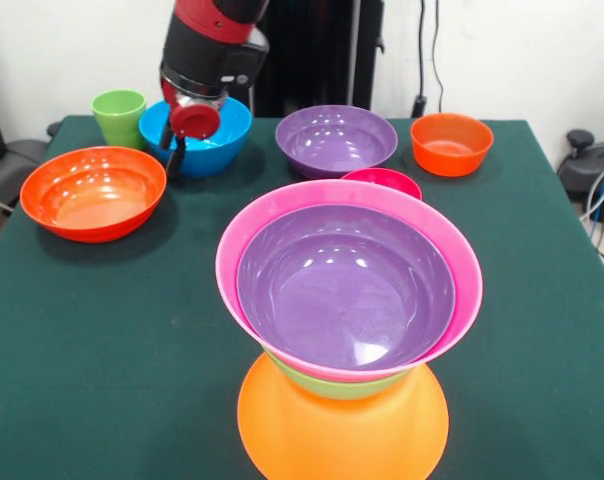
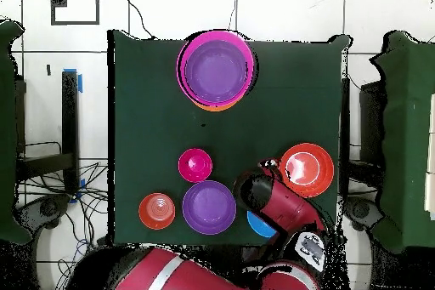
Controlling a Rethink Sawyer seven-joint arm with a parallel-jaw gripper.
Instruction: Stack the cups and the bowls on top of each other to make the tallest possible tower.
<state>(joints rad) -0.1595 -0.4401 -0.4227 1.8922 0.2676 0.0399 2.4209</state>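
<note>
Dark green cloth table (image 1: 102,340). Near the front edge, the tower (image 1: 348,330): shiny round bowls, mouths up, purple inside pink inside green, on an upside-down orange bowl. Gripper (image 1: 182,135) in front of the blue bowl (image 1: 217,140), beside the light-green cup (image 1: 119,115). Cannot tell how far open.

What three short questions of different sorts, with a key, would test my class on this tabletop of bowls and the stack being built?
1. True or false: the tower has a purple bowl on top.
2. Which colour is the tower's base: A green, B orange, C blue?
3. Fill in: the robot arm hangs over the ____ bowl.

Key: 1 true. 2 B, the orange bowl. 3 blue; the blue bowl stands beside the green cup.
</note>
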